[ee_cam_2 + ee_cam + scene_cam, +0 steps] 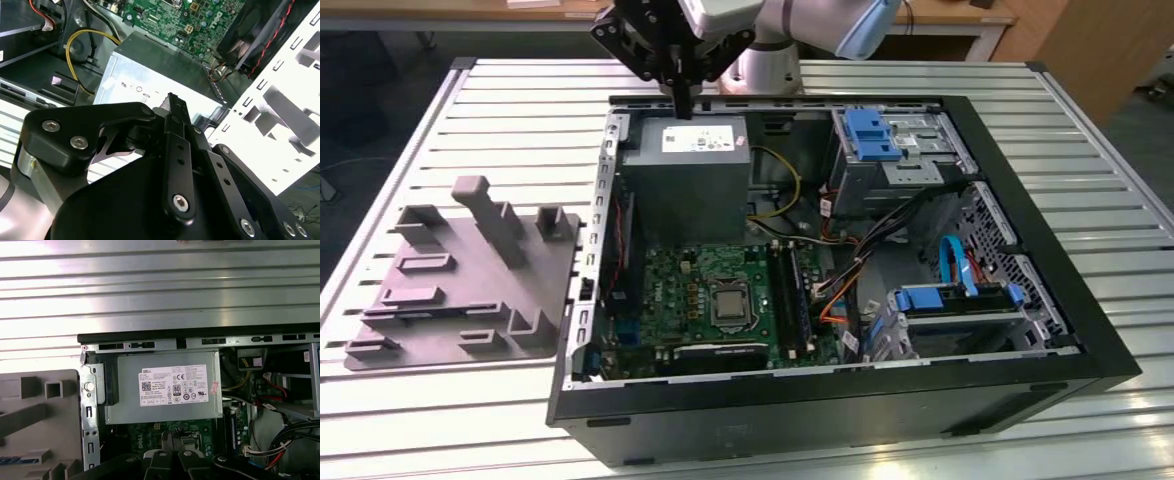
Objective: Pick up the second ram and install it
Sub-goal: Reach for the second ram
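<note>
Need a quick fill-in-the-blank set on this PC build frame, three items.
1. The claw hangs above the grey ____ box inside the open computer case.
2. The grey tray sits outside the case, on the exterior view's ____.
3. The cable looping beside that box is ____.
Missing words: power supply; left; yellow.

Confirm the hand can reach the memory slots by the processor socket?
Probably yes. The case is open on top and the memory slots face up, uncovered. The hand hovers over the power supply, above the case. Cables lie close on the exterior view's right of the slots and might snag.
</note>
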### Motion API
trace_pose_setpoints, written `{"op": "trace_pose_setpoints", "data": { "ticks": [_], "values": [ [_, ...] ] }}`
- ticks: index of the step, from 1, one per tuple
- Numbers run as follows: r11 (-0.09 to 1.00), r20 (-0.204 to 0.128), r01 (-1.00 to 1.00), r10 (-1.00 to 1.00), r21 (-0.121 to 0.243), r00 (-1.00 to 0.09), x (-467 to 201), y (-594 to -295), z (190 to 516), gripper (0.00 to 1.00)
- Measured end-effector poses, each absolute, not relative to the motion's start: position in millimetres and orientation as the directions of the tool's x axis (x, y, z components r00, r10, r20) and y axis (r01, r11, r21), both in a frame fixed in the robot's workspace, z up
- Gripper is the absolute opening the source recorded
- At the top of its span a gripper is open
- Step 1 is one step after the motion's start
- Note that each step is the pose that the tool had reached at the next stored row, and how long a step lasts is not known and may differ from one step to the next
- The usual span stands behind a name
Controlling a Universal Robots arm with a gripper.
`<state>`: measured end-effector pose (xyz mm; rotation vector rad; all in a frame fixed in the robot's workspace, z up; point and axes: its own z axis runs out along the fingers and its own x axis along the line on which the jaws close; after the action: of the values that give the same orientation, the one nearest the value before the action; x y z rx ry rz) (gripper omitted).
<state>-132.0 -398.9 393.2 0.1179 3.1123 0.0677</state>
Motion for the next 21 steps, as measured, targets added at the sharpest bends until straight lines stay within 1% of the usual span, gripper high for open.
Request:
{"op": "trace_pose_setpoints", "data": {
  "ticks": [21],
  "values": [
    [0.996,-0.025,0.075,0.076,0.044,-0.997,-151.6,-398.9,392.4,0.10]
  ]
}}
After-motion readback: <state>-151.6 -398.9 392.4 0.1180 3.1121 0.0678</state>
